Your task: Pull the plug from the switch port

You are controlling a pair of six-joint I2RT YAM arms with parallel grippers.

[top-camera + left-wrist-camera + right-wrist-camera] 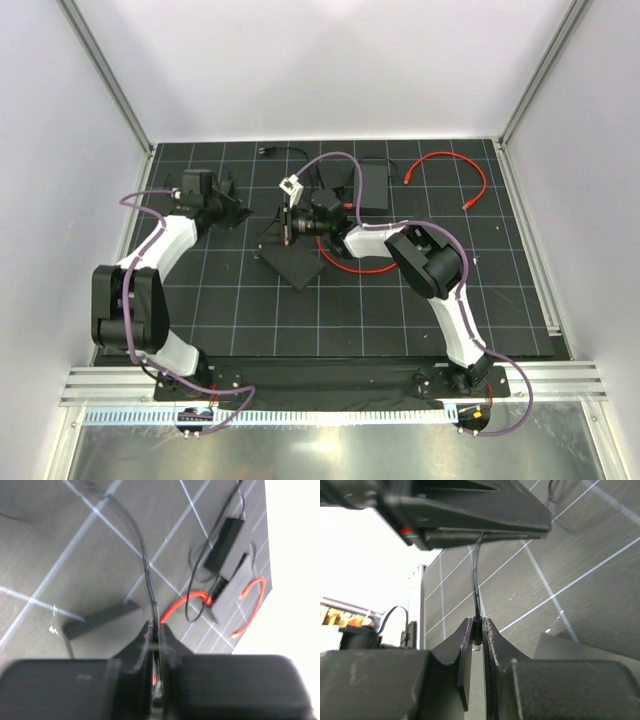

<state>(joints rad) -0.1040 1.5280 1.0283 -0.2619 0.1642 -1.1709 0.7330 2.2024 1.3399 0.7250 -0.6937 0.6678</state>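
plug (477,639), one; left pincer (156,627), right pincer (477,622)

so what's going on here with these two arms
The left pincer is closed on a thin black cable. The right pincer pinches a small black plug, its lead running up to the left pincer. The plug is clear of its port.

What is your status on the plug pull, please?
Left hand shut on black cable. Right hand shut on plug, left hand just beyond. Red cable lies clear.
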